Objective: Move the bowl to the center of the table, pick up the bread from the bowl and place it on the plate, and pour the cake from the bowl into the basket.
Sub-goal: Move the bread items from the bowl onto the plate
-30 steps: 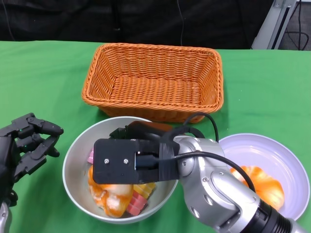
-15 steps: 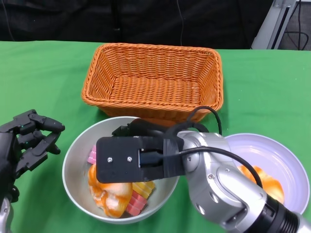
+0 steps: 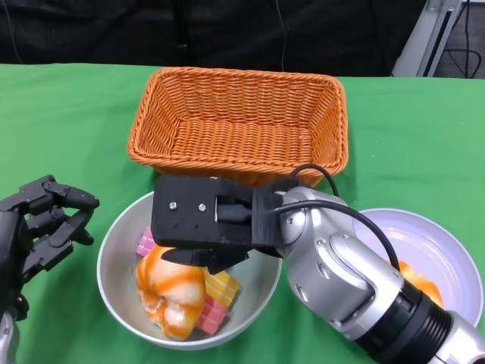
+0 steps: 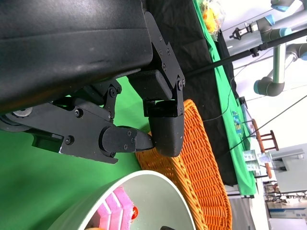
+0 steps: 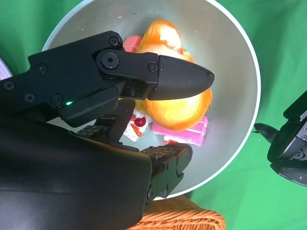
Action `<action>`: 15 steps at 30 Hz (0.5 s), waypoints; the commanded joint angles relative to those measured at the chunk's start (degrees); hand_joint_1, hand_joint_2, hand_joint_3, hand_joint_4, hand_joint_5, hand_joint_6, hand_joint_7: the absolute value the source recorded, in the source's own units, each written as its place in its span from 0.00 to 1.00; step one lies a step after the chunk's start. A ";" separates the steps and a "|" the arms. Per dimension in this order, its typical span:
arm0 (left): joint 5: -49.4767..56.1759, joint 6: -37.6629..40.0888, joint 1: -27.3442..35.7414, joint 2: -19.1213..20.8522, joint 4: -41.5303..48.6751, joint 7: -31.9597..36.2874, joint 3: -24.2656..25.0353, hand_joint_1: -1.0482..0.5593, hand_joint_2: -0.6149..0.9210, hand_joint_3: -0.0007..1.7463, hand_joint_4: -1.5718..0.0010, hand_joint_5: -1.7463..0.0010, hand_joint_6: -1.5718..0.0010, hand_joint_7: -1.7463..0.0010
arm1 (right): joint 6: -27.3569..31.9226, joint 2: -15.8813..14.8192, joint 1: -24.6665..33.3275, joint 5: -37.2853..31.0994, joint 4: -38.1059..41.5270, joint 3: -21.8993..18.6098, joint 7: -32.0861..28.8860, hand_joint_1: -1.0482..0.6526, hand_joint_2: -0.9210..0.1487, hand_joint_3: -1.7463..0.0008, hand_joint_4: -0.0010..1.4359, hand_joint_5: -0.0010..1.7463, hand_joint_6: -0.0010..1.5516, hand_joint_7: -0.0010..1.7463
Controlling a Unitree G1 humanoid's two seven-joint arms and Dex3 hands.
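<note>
Right hand has drawn back slightly toward 12 o'clock over the past second; bread in the bowl, half covered before, now shows nearly whole. No grasp evident: in the right wrist view the fingers are spread above the bread, holding nothing. Judgement: second bread pick not yet made; hand appears to be resetting or lining up.

Largest to smallest:
- Basket, 12 o'clock of the bowl, no cake in it yet.
- Bowl, near table centre, touching or just short of the basket's front wall.
- Plate, 3 o'clock of the bowl, one bread piece already on it.
- Left hand, 9 o'clock of the bowl, closed, empty, unchanged.
- Cake pieces, pink and yellow, beside the bread.
</note>
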 commanded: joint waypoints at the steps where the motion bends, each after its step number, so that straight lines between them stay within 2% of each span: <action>1: 0.10 -0.22 -0.72 0.99 0.54 0.67 0.27 0.49 1.00 0.14 0.48 0.20 0.44 0.44 | -1.08 0.20 -0.72 1.89 0.77 -0.30 -0.26 0.00 0.00 0.62 0.42 0.21 0.10 0.00; 5: 3.28 -1.17 -0.66 1.58 0.79 4.48 -0.84 0.48 1.00 0.14 0.47 0.20 0.43 0.45 | -1.45 0.19 -0.60 3.32 0.98 -0.35 -0.51 0.00 0.00 0.63 0.43 0.20 0.11 0.01; 15: 4.00 -1.70 -1.12 1.54 1.22 5.29 -0.76 0.50 1.00 0.15 0.47 0.19 0.43 0.44 | -4.64 -1.62 -1.93 2.58 1.13 2.42 0.58 0.00 0.00 0.62 0.43 0.20 0.12 0.01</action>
